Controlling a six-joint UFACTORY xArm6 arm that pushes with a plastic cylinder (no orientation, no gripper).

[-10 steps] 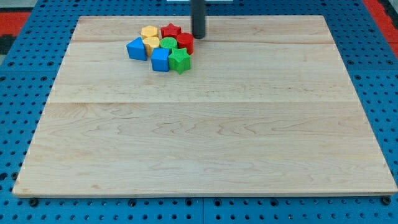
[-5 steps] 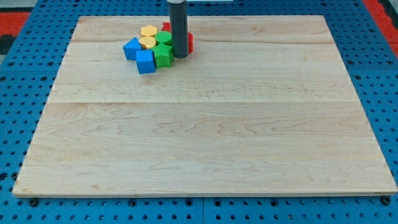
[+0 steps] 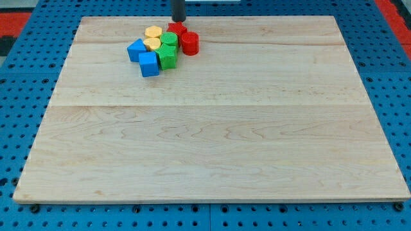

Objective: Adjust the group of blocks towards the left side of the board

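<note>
The blocks lie in one cluster near the view's top, left of centre. A blue block [image 3: 135, 49] is at its left and a blue cube [image 3: 149, 64] at its lower left. Two yellow blocks [image 3: 153, 32] [image 3: 152, 43] sit at the upper left. A green cylinder [image 3: 169, 40] and a green star-like block [image 3: 167, 57] are in the middle. A red star [image 3: 177, 29] and a red cylinder [image 3: 189, 42] are at the right. My tip [image 3: 178, 19] is at the board's top edge, just above the red star.
The wooden board [image 3: 212, 128] lies on a blue pegboard table [image 3: 19, 96]. A red area shows at the view's top corners [image 3: 13, 19].
The rod pushed into the cluster's right side, shifting the green and blue blocks left, then withdrew to the view's top behind the red star.
</note>
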